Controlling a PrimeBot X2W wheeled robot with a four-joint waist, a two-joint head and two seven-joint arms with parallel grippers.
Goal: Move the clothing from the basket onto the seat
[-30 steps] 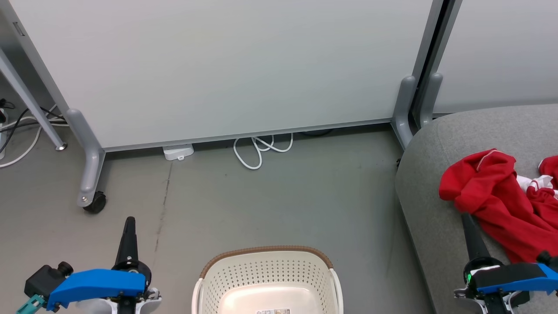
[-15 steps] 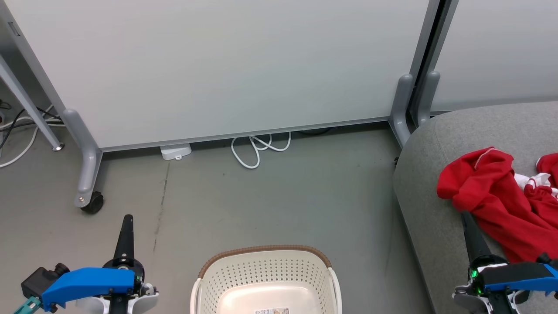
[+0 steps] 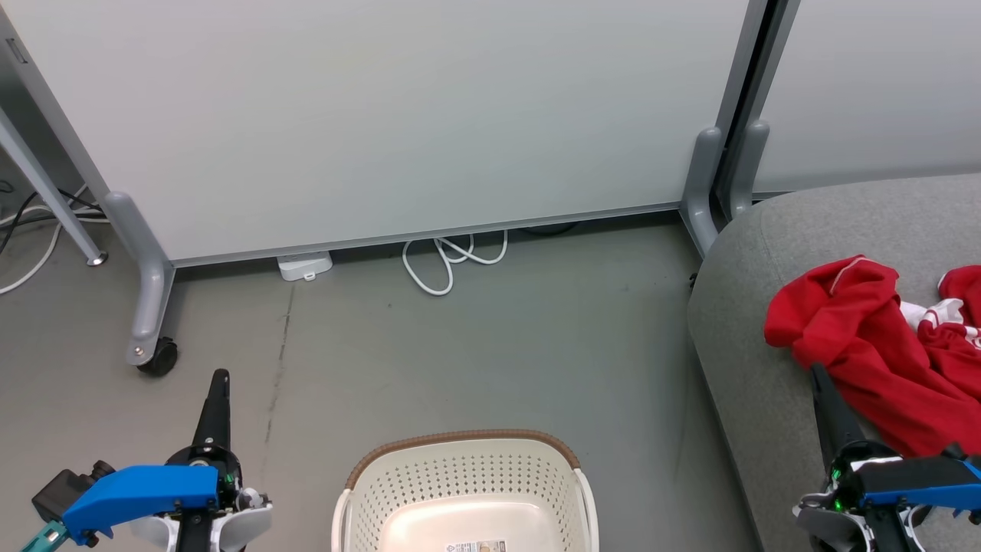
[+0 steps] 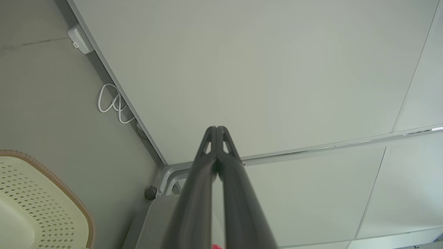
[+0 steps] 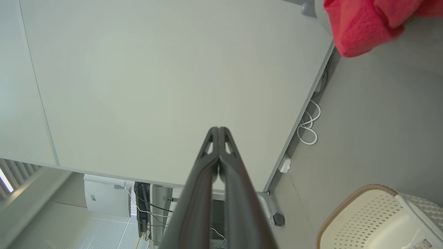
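Soft clothing (image 3: pixel 858 353) lies rumpled on upholstered seat (image 3: pixel 755 307) (basket (image 3: pixel 460 475) perforated).

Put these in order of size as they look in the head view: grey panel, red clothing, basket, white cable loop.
1. grey panel, largest by far.
2. red clothing and basket: about alike, both cut off by the picture's edge, so not ranked.
3. white cable loop, smallest.

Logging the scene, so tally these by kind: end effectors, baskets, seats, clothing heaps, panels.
End effectors, left and right: 2
Basket: 1
Seat: 1
Clothing heap: 1
Panels: 2
Total: 7
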